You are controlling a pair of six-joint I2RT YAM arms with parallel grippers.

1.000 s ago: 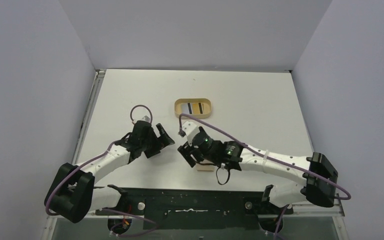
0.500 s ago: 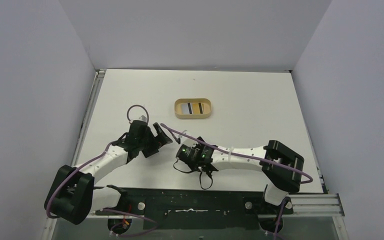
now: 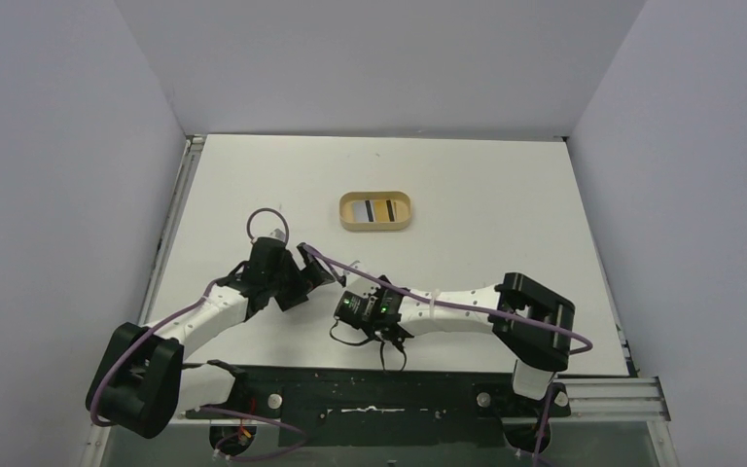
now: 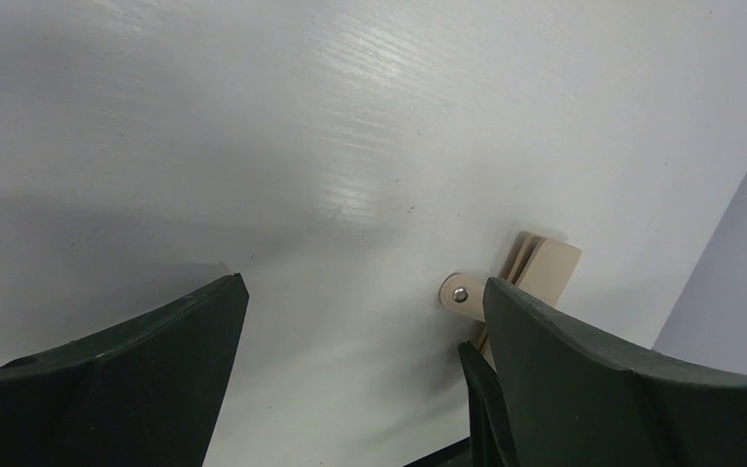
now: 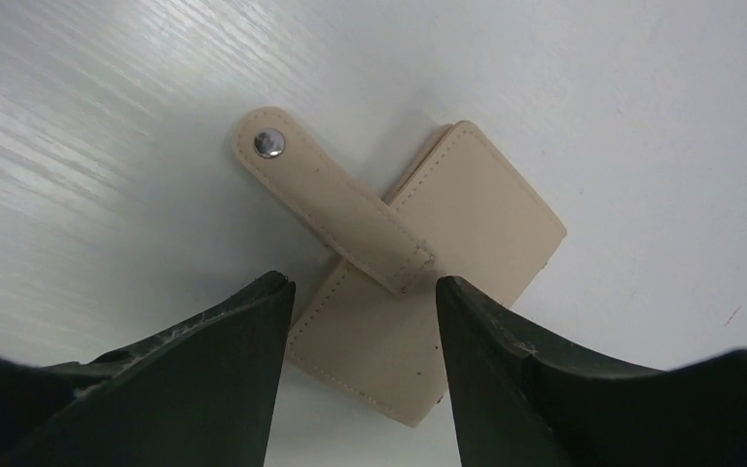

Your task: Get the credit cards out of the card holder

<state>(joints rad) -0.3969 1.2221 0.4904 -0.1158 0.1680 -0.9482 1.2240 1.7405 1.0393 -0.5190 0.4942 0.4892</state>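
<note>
The tan card holder (image 5: 467, 224) lies flat on the white table with its snap tab (image 5: 321, 190) flipped open. My right gripper (image 5: 362, 282) is open and hovers just over it, a finger on each side. In the top view the right gripper (image 3: 345, 316) hides the holder. My left gripper (image 4: 365, 284) is open and empty, and the holder (image 4: 550, 263) shows past its right finger. In the top view the left gripper (image 3: 313, 270) sits just left of the right one. A pale card (image 3: 362, 210) and a yellow-orange card (image 3: 382, 210) lie in the oval tray.
The oval tan tray (image 3: 342, 209) stands at mid-table, well behind both grippers. Purple cables loop off both wrists. Grey walls close in the table on the left, right and back. The dark base rail runs along the near edge.
The right arm has folded and brought its gripper down and slightly nearer, so it now covers the holder. The left gripper has barely moved.
</note>
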